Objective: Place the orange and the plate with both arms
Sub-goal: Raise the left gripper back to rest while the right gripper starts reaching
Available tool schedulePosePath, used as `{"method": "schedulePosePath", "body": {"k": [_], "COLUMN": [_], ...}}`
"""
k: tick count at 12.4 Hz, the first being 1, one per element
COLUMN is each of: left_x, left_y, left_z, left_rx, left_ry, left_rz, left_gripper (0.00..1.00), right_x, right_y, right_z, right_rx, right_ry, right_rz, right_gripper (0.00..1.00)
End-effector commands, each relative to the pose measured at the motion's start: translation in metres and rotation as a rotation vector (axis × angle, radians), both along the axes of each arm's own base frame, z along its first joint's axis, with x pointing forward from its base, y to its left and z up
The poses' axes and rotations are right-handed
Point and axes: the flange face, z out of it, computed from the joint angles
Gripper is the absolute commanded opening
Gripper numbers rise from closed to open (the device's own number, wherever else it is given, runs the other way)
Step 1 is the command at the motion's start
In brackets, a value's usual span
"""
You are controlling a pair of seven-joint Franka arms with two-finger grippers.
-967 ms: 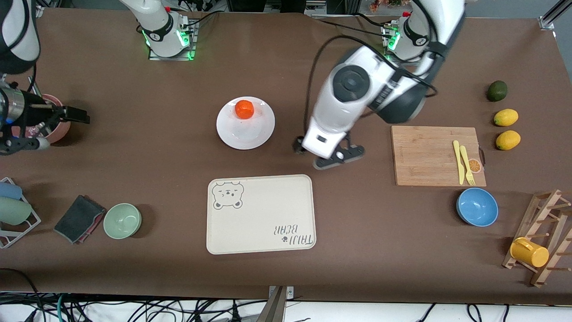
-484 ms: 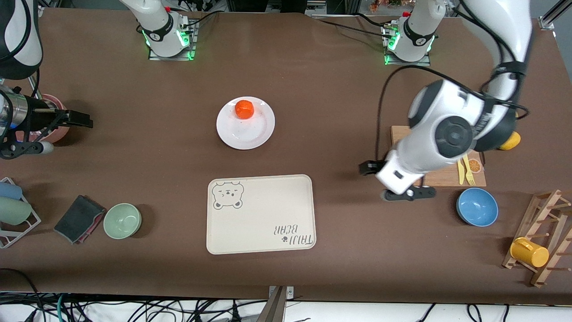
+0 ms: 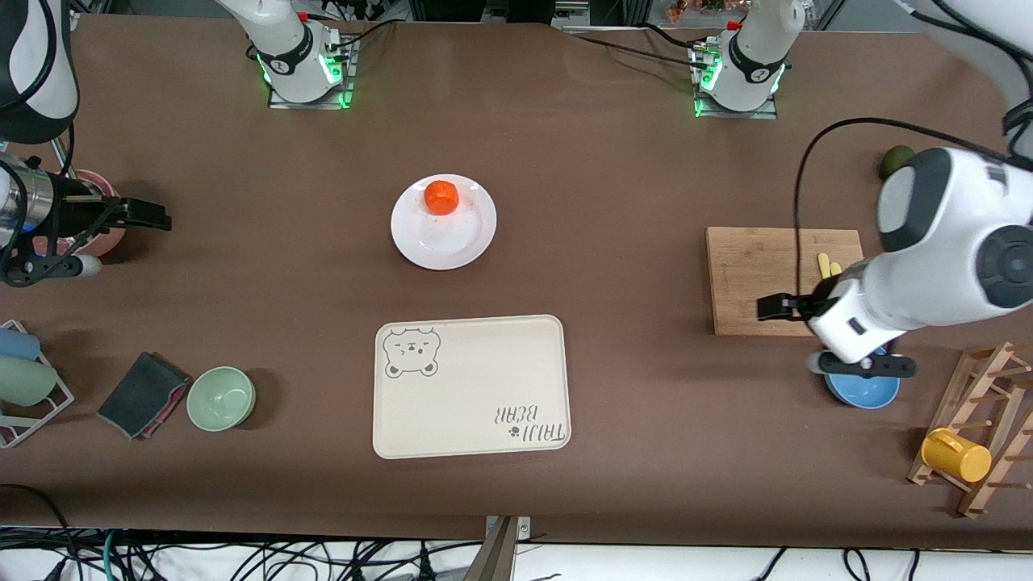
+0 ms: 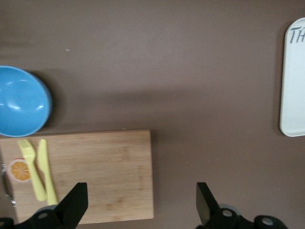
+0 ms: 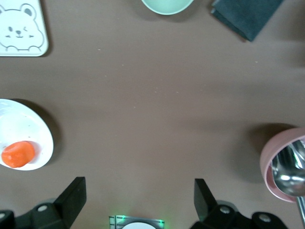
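Orange (image 3: pixel 441 197) on plate (image 3: pixel 444 238), well apart from both grippers' spread fingers (image 4: pixel 75 205).

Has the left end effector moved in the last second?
Yes. The left end effector has swung away from the plate toward the left arm's end of the table, now over the edge of the cutting board.

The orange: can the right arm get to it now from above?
Probably yes. The orange sits uncovered on the plate, with nothing above or beside it. The right gripper is open over the table's right-arm end, and the left gripper, also open, is up near the cutting board, out of the way.
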Motion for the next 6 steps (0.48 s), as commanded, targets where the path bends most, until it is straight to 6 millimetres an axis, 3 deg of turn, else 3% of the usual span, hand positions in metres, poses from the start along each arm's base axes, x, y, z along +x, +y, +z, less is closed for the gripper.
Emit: {"method": "schedulePosePath", "body": {"k": [1,2,3,5,6], "left_x": [-0.014,-0.028,-0.040,-0.061,-0.074], "left_y": [0.028,0.039,0.041,0.054,0.059], "left_z": [0.030,0.054,0.057,0.084,0.094], "left_rx": [0.048,0.053,0.034,0.041,0.052], "left_ry": [-0.010,-0.031,-0.021,-0.052,-0.060], "left_rz": [-0.098,-0.153,-0.172,-0.139,-0.128], "left_gripper": [1.00,1.00,1.00,1.00,1.00], "right_x": [-0.012,-0.021,-0.027,-0.029,-0.033], "right_y": [-0.001,0.001,0.002,0.012,0.017], "right_z": [-0.004,-0.014,-0.025,-0.048,-0.069], "right_rx": [0.081,0.110,0.131,0.241,0.291], "right_ry": [-0.029,-0.041,-0.048,-0.054,-0.052], "right_rz": [0.004,-0.009,-0.016,-0.023,-0.057], "right_gripper": [1.00,1.00,1.00,1.00,1.00]}}
